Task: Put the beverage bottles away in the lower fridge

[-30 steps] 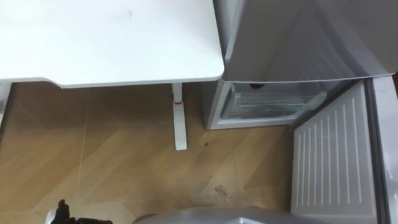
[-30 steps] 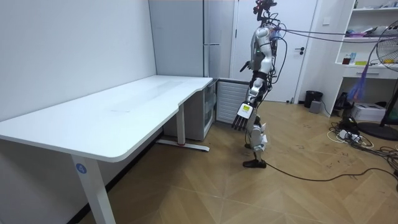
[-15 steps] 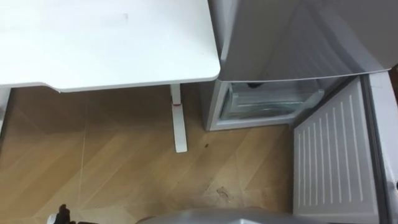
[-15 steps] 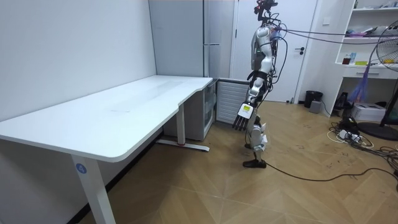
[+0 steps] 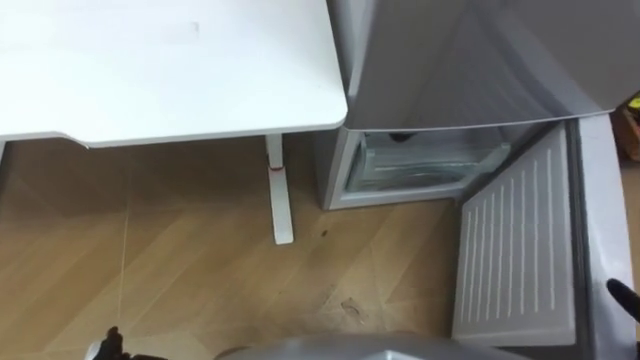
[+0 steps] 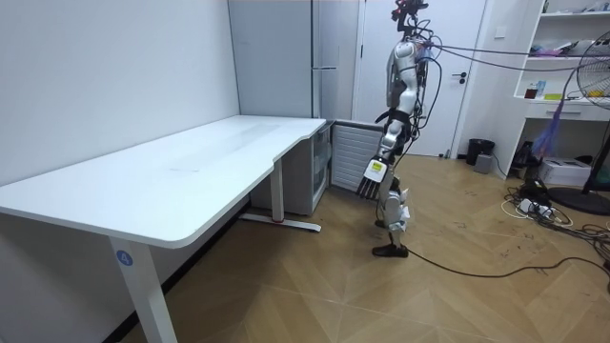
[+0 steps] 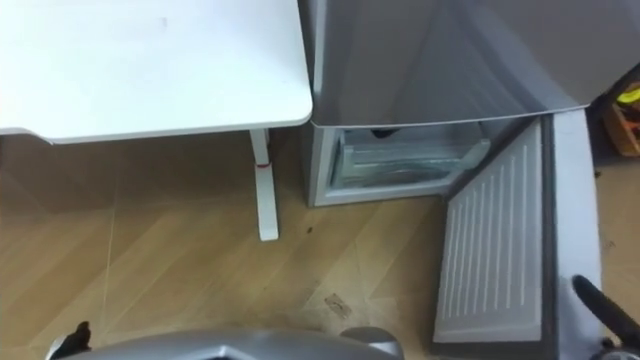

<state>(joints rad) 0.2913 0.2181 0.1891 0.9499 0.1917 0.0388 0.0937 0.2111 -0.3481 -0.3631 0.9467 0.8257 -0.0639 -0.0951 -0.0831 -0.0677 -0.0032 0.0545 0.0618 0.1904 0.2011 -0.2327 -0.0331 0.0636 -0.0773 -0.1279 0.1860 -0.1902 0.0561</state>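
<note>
Standing upright on the wood floor (image 5: pixel 180 260) just beside the grey fridge (image 5: pixel 450 60), facing the long white desk (image 5: pixel 170 70) that is butting against the fridge's side. Looking down over the desk's top and its slim white leg (image 5: pixel 278 200). Showing the lower door (image 5: pixel 515 250) swung wide open, ribbed inner face in view, and the lower compartment (image 5: pixel 420 165) lying exposed with a clear drawer inside; a small dark shape at its upper edge too small to identify. Hanging the left hand (image 6: pixel 369 181) by the thigh, fingers straight and pointing down, holding nothing. Showing the right hand (image 5: pixel 622 296) as a dark tip at the eye views' right edge, beside the open door; state impossible to tell. Sharing the room with white shelving (image 6: pixel 572 57) and a standing fan (image 6: pixel 596 95) at the room view's right.
</note>
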